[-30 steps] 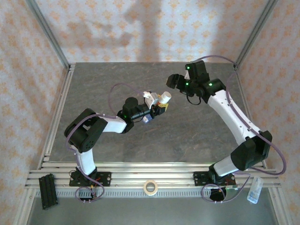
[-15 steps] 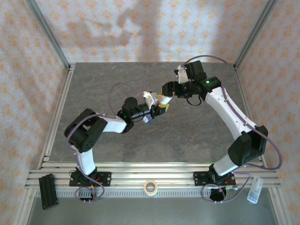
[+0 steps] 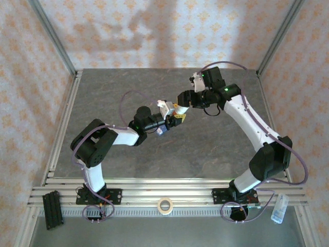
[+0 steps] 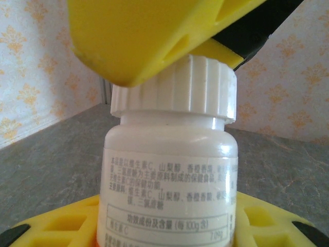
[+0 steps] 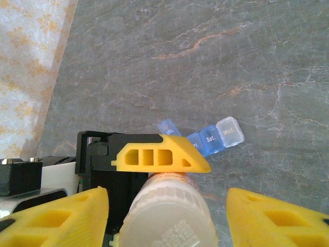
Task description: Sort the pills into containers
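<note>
My left gripper [image 3: 174, 118] is shut on a white pill bottle [image 4: 169, 154] with a ribbed cap [image 4: 175, 85], holding it above the table at mid-centre. My right gripper [image 5: 167, 218] stands open around that cap, one yellow finger [image 5: 56, 218] on each side with a thin gap left. A left finger [image 5: 159, 154] lies against the bottle's orange band. Beneath them on the table lie the containers [image 5: 216, 138], a blue strip with a clear end and one lid [image 5: 166, 127] raised. The pills are hidden.
The grey stone tabletop [image 3: 103, 92] has patterned walls on three sides. On the near rail lie a tape roll [image 3: 164, 205], a black block [image 3: 52, 208] and a small clear bottle [image 3: 278, 208].
My right gripper has swung left from beside the bottle to over its cap, and its jaws have narrowed around it. The left arm and the bottle have stayed still.
</note>
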Controlling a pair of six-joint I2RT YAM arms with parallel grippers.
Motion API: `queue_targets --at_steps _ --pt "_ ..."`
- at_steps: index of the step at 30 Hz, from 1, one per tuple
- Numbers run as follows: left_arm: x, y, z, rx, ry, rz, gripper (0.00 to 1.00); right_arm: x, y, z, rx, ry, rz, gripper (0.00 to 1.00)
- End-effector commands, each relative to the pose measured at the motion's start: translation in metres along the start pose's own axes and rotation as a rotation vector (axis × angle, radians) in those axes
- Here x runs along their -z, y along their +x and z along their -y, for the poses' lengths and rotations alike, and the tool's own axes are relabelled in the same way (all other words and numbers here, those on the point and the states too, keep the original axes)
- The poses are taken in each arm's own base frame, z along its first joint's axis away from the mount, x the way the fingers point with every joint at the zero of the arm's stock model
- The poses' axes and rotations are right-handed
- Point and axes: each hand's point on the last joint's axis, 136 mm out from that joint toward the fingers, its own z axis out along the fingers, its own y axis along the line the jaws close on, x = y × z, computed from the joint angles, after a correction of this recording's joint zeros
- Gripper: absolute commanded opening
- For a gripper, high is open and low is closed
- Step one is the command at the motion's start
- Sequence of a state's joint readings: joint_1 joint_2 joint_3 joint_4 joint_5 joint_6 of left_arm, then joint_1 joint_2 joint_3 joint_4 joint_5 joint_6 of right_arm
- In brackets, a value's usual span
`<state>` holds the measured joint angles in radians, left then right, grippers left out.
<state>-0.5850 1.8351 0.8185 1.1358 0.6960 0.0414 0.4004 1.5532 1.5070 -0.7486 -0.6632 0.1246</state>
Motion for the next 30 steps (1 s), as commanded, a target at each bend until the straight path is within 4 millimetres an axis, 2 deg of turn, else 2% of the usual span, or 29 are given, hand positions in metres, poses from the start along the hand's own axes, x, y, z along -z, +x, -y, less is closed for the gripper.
queue_targets --at_steps 1,7,11,16,18,20,25,30 --pt "-0.002 -0.037 0.004 -0.045 0.017 0.098 0.00 -0.004 0.007 0.002 0.002 -0.003 -0.027 0.58" --pt "-0.002 -0.038 0.004 -0.045 0.016 0.100 0.00 -0.006 0.010 0.005 -0.012 0.001 -0.025 0.46" --pt "-0.002 -0.039 0.003 -0.041 0.016 0.103 0.00 -0.008 0.014 0.008 -0.048 0.011 -0.002 0.43" --pt "-0.003 -0.039 0.003 -0.040 0.013 0.106 0.00 -0.013 0.018 0.017 -0.143 0.082 0.035 0.30" --pt "-0.003 -0.039 0.002 -0.039 0.011 0.105 0.00 -0.015 0.019 0.021 -0.215 0.116 0.058 0.30" --pt "-0.003 -0.038 0.002 -0.037 0.008 0.103 0.00 -0.018 0.020 0.016 -0.261 0.114 0.084 0.29" --pt "-0.003 -0.035 0.001 -0.037 0.003 0.098 0.00 -0.018 0.020 0.003 -0.248 0.124 0.111 0.29" --pt "-0.003 -0.035 0.000 -0.040 -0.005 0.098 0.00 -0.015 0.019 0.006 -0.229 0.153 0.116 0.29"
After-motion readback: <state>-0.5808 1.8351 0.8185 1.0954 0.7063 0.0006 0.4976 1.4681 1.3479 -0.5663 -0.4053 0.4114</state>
